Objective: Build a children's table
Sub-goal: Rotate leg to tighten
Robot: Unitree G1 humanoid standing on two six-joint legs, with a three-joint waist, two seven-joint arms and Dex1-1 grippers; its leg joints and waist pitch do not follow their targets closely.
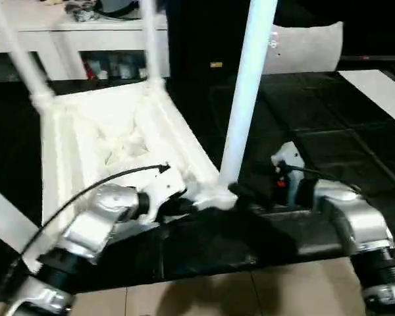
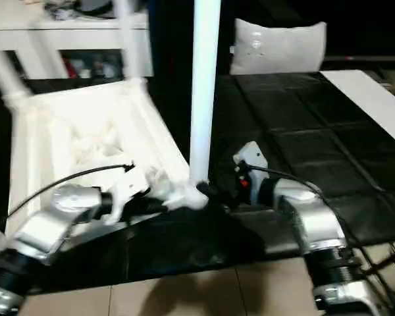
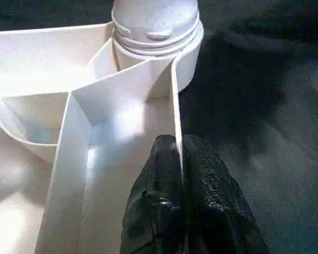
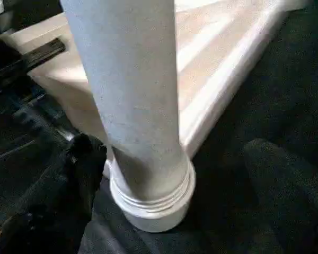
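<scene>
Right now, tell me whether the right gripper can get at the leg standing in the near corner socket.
Probably yes. The right gripper stands open with its fingers on either side of the leg, just above the corner socket, and nothing lies between them. The left gripper pinches the tabletop's rib, clear of the leg.

Count: one white ribbed plastic tabletop (image 1: pixel 112 138), upside down at centre left; four white tubular legs (image 1: pixel 247 99) upright in it.

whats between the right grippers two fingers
The near table leg, standing in its corner socket; the right gripper's fingers stand apart on either side, seen in the right wrist view.
</scene>
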